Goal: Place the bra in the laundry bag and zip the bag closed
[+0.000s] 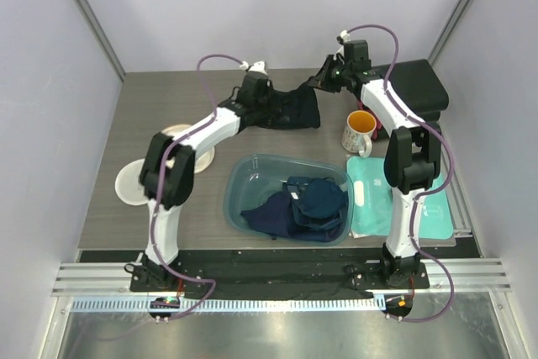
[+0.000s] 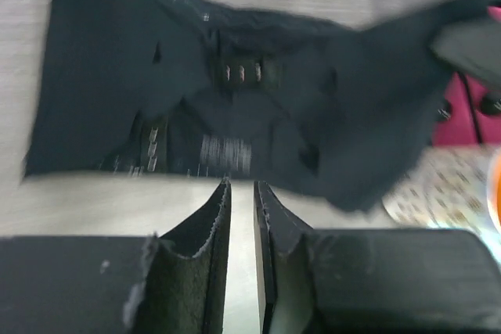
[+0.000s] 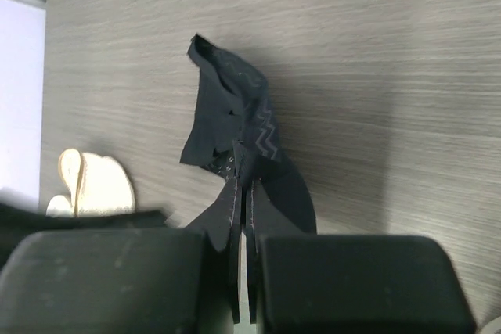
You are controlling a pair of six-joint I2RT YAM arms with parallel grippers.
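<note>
The bra (image 1: 290, 111) is seen at the far middle of the bench (image 1: 160, 98), between the two arms. One end is raised and the rest is draped down toward the surface. The right jaws are clamped shut on a fold of the black fabric, which shows limp and crumpled beyond them in the right wrist view. The left jaws are drawn narrow, with a slit of bench showing between them and the tips right at the garment's near hem. No cloth is caught there yet.

The laundry bag (image 1: 139, 182) lies well apart at the left side, its two cream discs partly under the left arm.

The bra is judged light, soft and floppy. No shape will be held, and thin straps could snag on mesh or zipper. A pinch on a doubled hem, or on the band near the row of small pale fastenings (image 2: 239, 72), is reckoned safer than one on a single strap, from which the cups would dangle.
</note>
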